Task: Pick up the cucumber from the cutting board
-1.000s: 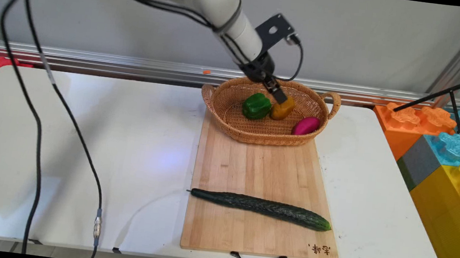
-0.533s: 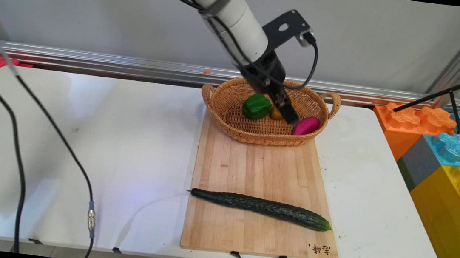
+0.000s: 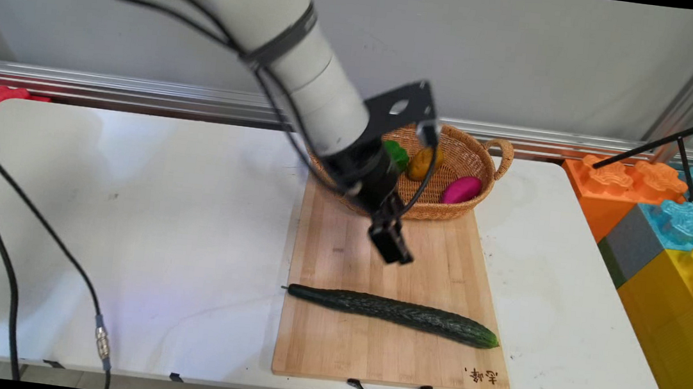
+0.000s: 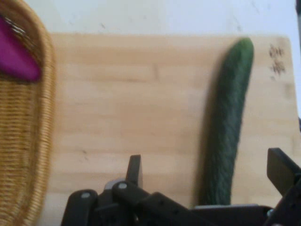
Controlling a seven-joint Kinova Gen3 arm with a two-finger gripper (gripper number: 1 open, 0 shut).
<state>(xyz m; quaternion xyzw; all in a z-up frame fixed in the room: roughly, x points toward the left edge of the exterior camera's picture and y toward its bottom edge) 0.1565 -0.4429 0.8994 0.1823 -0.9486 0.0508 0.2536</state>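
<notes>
Over the wooden cutting board (image 3: 396,277) in the main view, we see the gripper (image 3: 393,251) hanging above bare wood, between the wicker basket (image 3: 447,213) behind it and the cucumber (image 3: 395,311) lying lengthwise across the board's near half. It touches neither of them, and from this angle its black fingers read as one dark block, so we cannot judge their spacing here. Inside the basket we make out a green pepper (image 3: 398,155), mostly hidden by the wrist, an orange-brown vegetable (image 3: 422,162) beside it, and a magenta one (image 3: 461,190) against the right wall. The board rests on the white table (image 3: 124,229), and coloured blocks (image 3: 672,216) stand off the table's right end. Turning to the hand view, we find the two fingers (image 4: 134,169) spread well apart and gripping nothing, one rising at lower centre and the other at the right edge. The cucumber (image 4: 228,127) runs between them, its near end hidden behind the black linkage. The basket's rim (image 4: 33,136) curves along the left side, with the magenta vegetable (image 4: 16,56) showing inside it.
</notes>
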